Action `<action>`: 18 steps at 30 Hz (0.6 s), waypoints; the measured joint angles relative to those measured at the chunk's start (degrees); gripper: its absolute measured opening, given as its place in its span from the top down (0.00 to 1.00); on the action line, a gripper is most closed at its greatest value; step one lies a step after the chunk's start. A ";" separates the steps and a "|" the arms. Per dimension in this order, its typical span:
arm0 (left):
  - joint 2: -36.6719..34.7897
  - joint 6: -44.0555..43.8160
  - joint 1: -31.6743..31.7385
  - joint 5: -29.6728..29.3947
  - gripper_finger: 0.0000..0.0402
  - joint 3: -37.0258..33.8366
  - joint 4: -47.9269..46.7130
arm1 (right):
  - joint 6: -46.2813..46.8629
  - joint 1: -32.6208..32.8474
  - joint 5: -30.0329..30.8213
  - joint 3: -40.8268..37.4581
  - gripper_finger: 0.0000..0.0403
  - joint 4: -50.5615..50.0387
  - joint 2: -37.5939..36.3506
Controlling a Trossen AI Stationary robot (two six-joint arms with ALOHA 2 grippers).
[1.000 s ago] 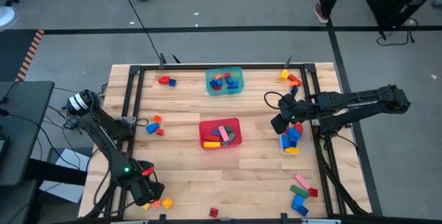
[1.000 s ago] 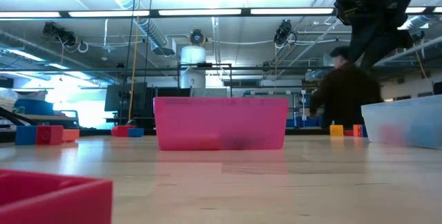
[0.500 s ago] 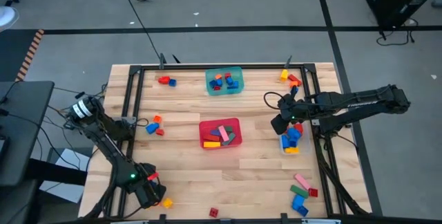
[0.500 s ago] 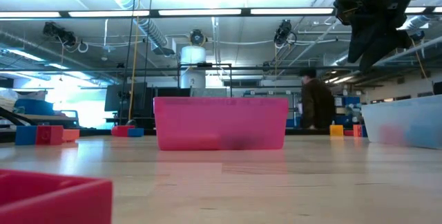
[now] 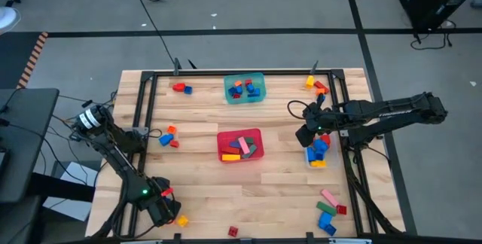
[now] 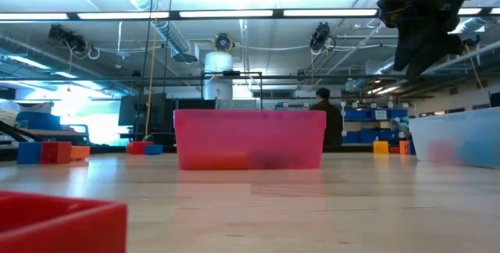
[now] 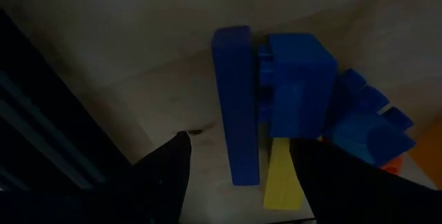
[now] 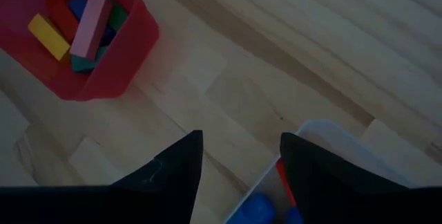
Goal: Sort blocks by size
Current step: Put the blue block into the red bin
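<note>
My left gripper (image 5: 164,215) hangs at the table's near left corner, pointing down. In its wrist view the gripper (image 7: 239,140) is open over a blue bar (image 7: 235,106), a blue brick (image 7: 300,86) and a yellow block (image 7: 280,182) lying on the wood. The fingers do not touch them. My right gripper (image 5: 303,135) is raised at the right and open with nothing in it (image 8: 242,137), beside a clear tub (image 8: 331,131) that holds blue and red blocks (image 5: 318,150).
A red tub (image 5: 221,140) with longer blocks stands mid-table, and a teal tub (image 5: 245,88) with small ones at the far edge. Loose blocks lie far left (image 5: 181,88), mid left (image 5: 169,137), far right (image 5: 318,86), near right (image 5: 328,210) and at the near edge (image 5: 233,231).
My left gripper has sunk a little toward the blocks at the near left corner, then kept still. In the low view a person in the room behind has walked toward the left.
</note>
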 joint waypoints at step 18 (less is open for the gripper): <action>-1.28 0.85 -0.02 -0.63 0.42 -0.13 -1.47 | -0.95 -0.04 0.00 0.00 0.49 0.00 0.00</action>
